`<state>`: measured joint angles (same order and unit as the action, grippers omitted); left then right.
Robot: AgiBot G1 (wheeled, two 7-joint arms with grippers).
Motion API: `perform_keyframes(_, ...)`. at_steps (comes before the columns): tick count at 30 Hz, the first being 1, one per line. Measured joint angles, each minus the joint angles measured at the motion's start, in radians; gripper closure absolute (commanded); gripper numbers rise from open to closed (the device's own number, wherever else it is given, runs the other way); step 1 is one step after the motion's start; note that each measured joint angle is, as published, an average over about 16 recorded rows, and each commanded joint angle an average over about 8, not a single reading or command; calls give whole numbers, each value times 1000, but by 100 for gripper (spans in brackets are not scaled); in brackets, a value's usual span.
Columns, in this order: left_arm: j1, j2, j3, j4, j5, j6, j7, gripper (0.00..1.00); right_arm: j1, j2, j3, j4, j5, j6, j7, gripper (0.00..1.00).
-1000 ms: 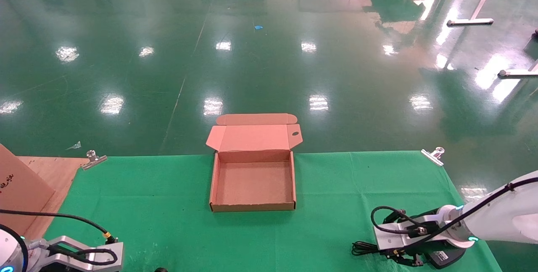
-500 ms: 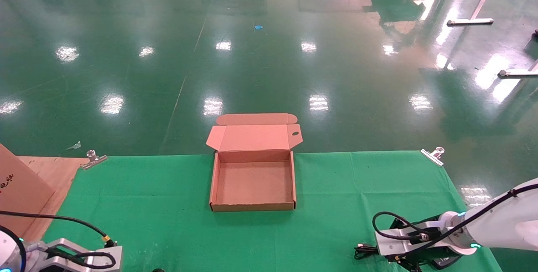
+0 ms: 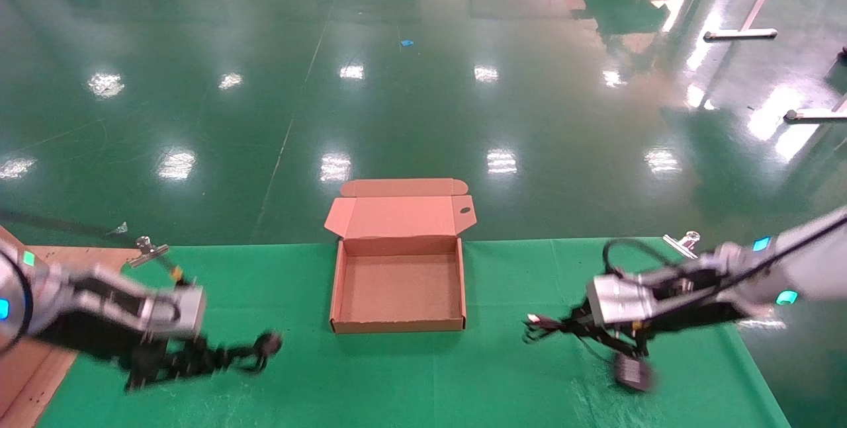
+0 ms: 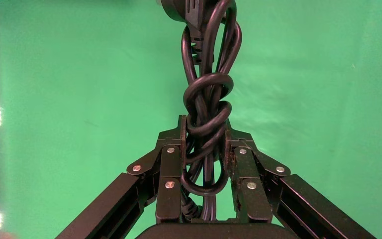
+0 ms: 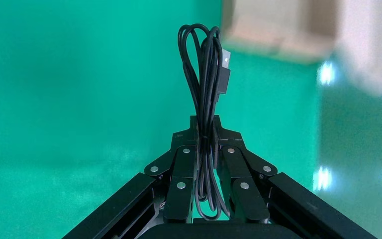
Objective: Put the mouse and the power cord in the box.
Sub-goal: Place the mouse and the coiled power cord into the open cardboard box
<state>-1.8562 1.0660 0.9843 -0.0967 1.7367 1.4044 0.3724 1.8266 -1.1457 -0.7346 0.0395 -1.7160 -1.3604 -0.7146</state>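
Left gripper (image 4: 204, 144) jaws clamp the power cord (image 4: 206, 99), left of the box (image 3: 397, 325). Right gripper (image 5: 206, 144) jaws clamp the cable (image 5: 204, 74); mouse (image 3: 632, 372) dangles below, right of box.

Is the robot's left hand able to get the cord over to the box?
Probably yes. The left hand is shut on the cord, and only bare green cloth lies between it and the open box.
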Motion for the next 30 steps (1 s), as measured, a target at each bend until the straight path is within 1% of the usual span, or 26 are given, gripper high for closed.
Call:
perform_keyframes(5,-92,43,2,-35,6,14,-11,100,94,-21,14,13,20,-72,18,100)
perform_keyframes(7,-124,66,2,-46,9,9,-15,100,128,-39,17,17,25,-79,28,100)
perform_keyframes(9,-152,91,2,-54,11,-3,-16,100,157,-62,20,19,29,-69,41,100)
perform_keyframes(12,-185,131,2,-58,13,-31,-12,100,191,-100,24,21,33,-27,60,100)
perform_keyframes(18,-222,203,-1,-44,17,-132,11,100,218,-170,30,42,43,105,92,100)
perform_keyframes(25,-223,254,-13,-20,7,-275,46,100,189,-212,27,100,61,258,125,100)
perform_keyframes(30,-208,270,-25,-13,-9,-359,62,100,154,-218,13,154,79,313,152,100)
